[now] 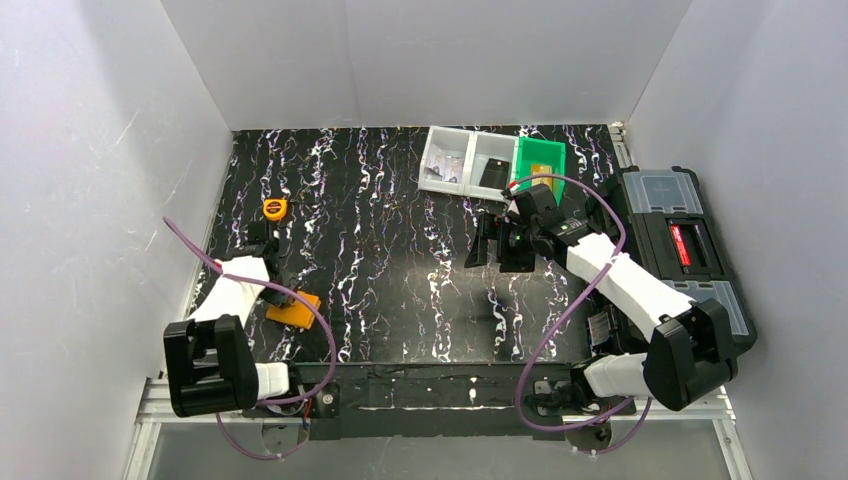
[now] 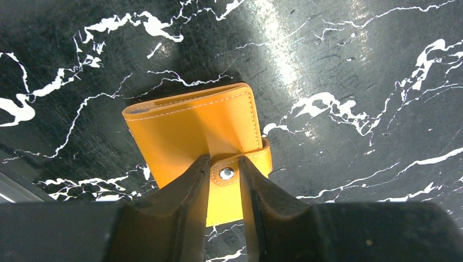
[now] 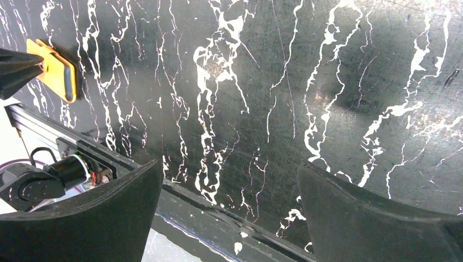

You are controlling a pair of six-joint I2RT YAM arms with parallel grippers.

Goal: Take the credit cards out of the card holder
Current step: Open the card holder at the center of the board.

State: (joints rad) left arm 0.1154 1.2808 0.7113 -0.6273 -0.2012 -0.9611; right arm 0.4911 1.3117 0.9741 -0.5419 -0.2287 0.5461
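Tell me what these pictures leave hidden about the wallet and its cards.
- Cards: none visible; the wallet is folded shut in the left wrist view.
- Grip: the left gripper flanks the snap tab; squeezing or not, unclear.
- Top view: the left arm covers part of the wallet.
- Back trays: contents too small to identify from above.
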